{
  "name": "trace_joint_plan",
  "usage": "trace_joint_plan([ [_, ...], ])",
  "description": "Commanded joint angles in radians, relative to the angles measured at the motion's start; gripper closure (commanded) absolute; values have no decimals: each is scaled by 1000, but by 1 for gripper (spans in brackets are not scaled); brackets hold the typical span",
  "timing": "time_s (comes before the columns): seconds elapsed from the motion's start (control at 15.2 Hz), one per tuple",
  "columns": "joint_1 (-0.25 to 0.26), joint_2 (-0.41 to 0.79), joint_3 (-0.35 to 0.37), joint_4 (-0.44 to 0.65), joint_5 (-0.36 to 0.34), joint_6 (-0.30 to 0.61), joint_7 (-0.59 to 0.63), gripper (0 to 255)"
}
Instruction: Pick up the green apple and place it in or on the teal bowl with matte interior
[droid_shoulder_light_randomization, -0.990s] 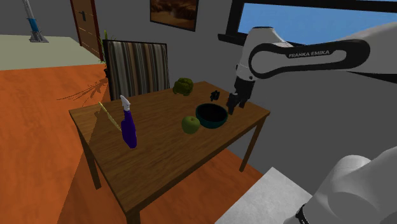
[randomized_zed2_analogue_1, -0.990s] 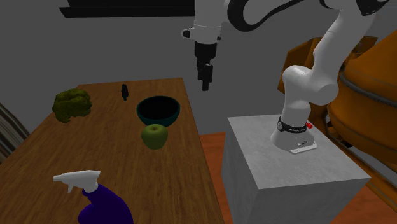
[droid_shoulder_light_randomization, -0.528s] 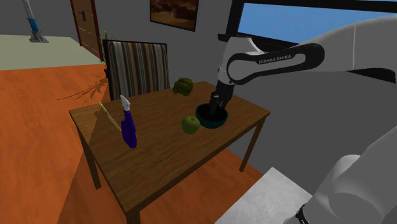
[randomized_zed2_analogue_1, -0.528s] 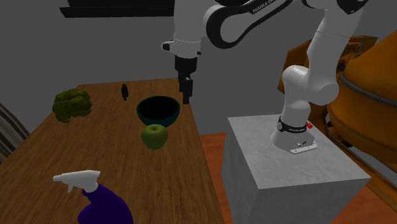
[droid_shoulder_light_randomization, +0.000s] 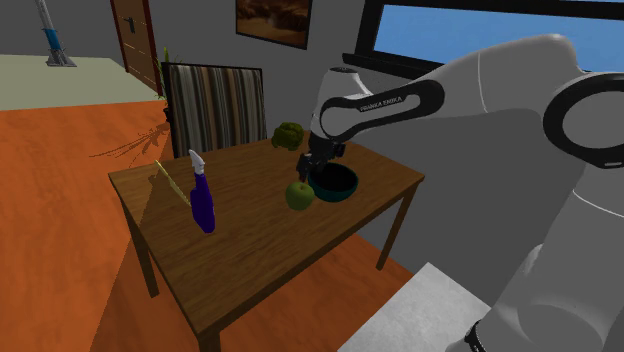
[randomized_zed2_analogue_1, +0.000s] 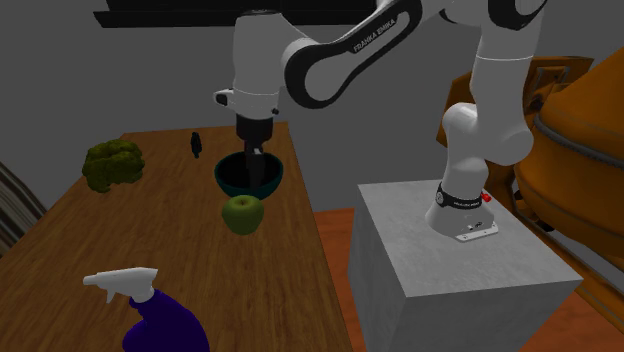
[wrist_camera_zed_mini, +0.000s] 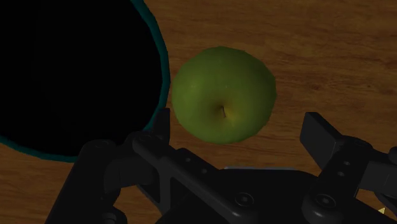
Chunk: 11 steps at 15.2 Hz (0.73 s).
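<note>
The wooden table (droid_shoulder_light_randomization: 250, 245) bears the scene, and the white Franka arm (droid_shoulder_light_randomization: 400, 100) bends down over it, ending just above the teal bowl (droid_shoulder_light_randomization: 335, 194). A purple spray bottle (droid_shoulder_light_randomization: 203, 205) stands well apart from the bowl and plays no part here. The green apple (wrist_camera_zed_mini: 222, 95) rests on the bare wood just beside the bowl, so close to the rim that it is hard to tell whether the two touch. The black gripper (wrist_camera_zed_mini: 238, 127) hovers over the apple and the bowl's near edge, above both and holding nothing. Its fingers (wrist_camera_zed_mini: 318, 130) are spread wide, one on the apple's bowl side and one on its far side, touching neither fruit nor rim. The step in hand looks like the final lining-up before the grasp. The next move likely calls for a straight descent that slips the bowl-side finger into the narrow space beside the rim without nudging the bowl. A firm squeeze, a lift and a short carry over the bowl would follow.
</note>
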Motion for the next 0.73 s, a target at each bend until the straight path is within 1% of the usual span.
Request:
trace_joint_plan([
  [0.0, 0, 52, 1, 43, 2, 20, -10, 0],
  [0.46, 0, 113, 0, 20, -3, 104, -7, 0],
  [0.66, 0, 113, 0, 20, -3, 104, -7, 0],
])
